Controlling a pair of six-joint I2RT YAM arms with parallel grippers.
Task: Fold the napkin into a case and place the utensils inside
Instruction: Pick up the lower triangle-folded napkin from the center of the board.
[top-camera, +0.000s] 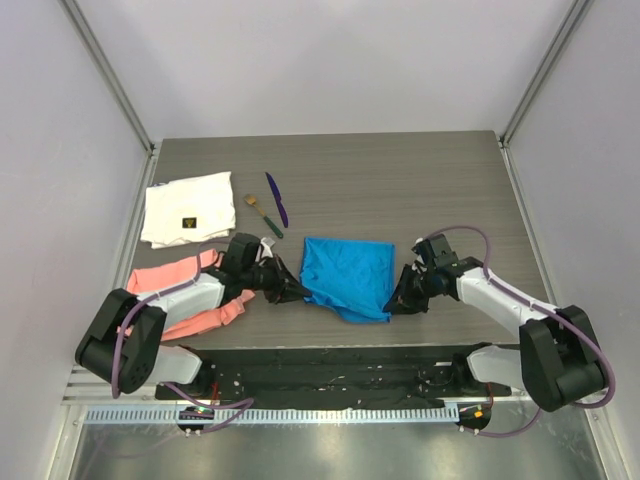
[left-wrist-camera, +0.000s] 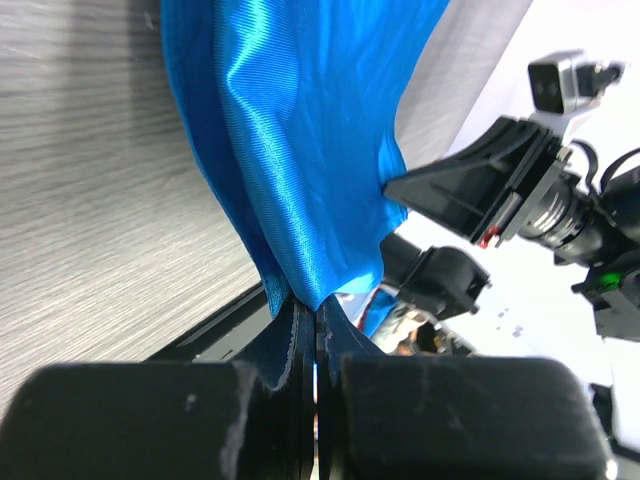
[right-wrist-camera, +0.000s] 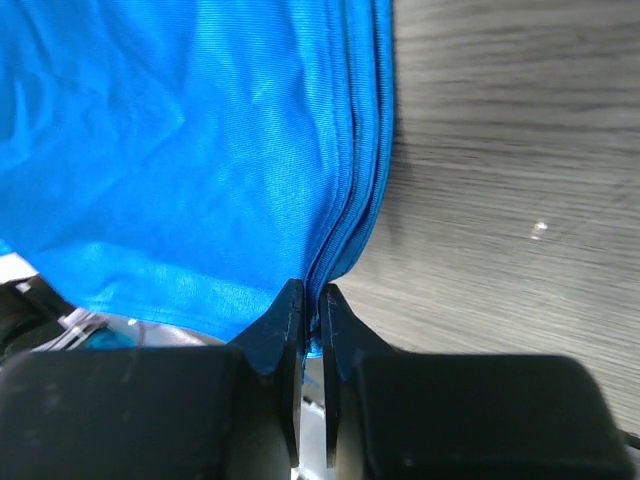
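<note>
Napkin (top-camera: 347, 277) centre; utensils (top-camera: 277, 200) behind-left, nr white cloth (top-camera: 185, 205), pink cloth (top-camera: 165, 273).

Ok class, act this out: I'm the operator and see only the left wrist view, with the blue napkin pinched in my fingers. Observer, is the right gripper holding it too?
Observer: Yes, the right gripper is shut on the napkin's layered right edge, at its near corner.
Operator: Where are the utensils?
Observer: The purple knife and the green-handled utensil lie side by side on the table, beyond the napkin's far left corner, not touching it.
Operator: Anything under my arm?
Observer: A salmon-pink cloth lies beneath the left arm.
</note>
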